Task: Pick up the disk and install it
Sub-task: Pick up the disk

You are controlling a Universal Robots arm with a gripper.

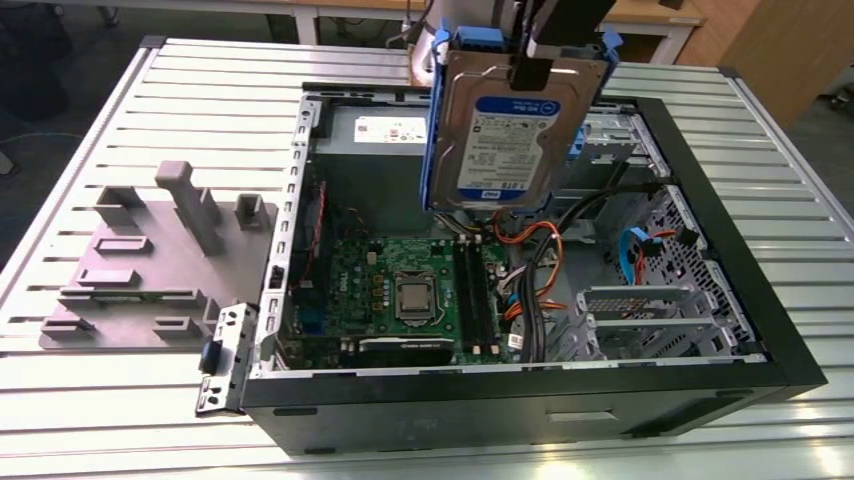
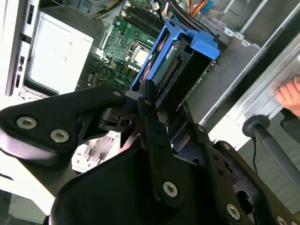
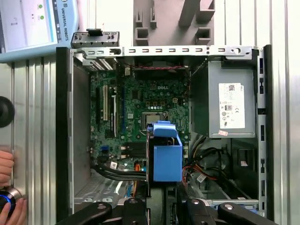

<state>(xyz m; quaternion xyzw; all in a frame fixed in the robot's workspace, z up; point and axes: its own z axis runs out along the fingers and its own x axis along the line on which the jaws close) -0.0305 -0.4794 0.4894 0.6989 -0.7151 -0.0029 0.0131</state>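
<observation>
Hand (image 1: 541, 62) clamped on the disk (image 1: 514, 140), long axis vertical, label toward exterior camera, above computer case (image 1: 534, 390).

Blue-framed disk (image 3: 167, 157) over open computer case (image 3: 63, 117), green motherboard (image 3: 140, 101) beneath, grey power supply (image 3: 225, 103) alongside

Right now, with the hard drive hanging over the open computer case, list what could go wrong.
1. The gripper grips the hard drive only near its top edge; a slip could drop it onto the motherboard.
2. Loose orange cables inside the case could snag the blue carrier on the way down.
</observation>
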